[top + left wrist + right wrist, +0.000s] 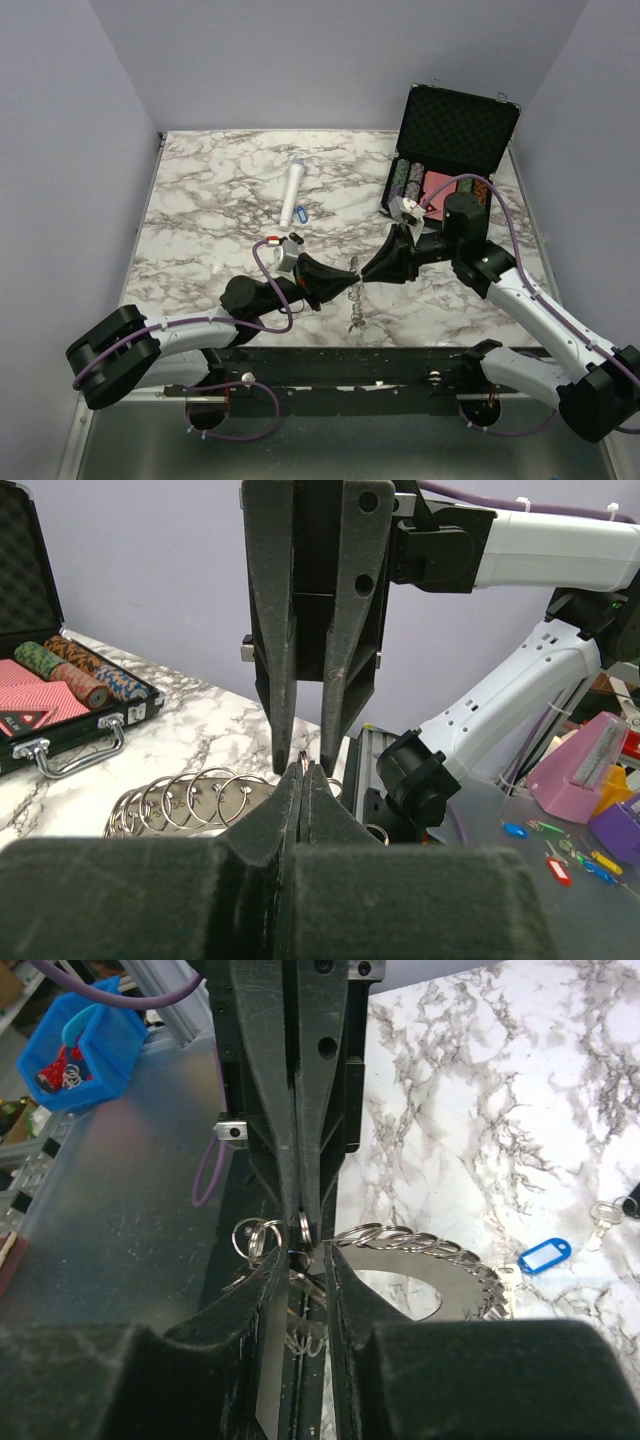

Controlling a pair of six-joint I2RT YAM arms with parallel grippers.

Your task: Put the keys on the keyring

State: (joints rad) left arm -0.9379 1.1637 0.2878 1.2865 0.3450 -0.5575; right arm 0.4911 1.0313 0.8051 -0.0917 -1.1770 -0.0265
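**Both grippers meet tip to tip at the raised keyring**

The left gripper [305, 773] has its jaws pressed fully together on one of the small wire loops [190, 795] at the rim of the keyring [400, 1282]. The right gripper [303, 1265] faces it head-on. Its fingers stand a little apart, one on either side of the left gripper's tips. Whether they press on anything cannot be told.

The keyring is up off the table [200, 200]. In the right wrist view its flat grey plate curves away from the meeting point, with a row of loops along its edge. From above, part of it hangs just below the two sets of tips.

On the marble well apart from the right gripper's fingers lies a blue-tagged key [545, 1257]. A second key [603, 1215] lies just past it, with a dark tag at the edge of view. From above, the blue-tagged key lies beyond the left gripper, just beside the lower end of a white cylinder [293, 193]. Behind the right gripper an open black case [455, 125] holds rows of poker chips [80, 680].
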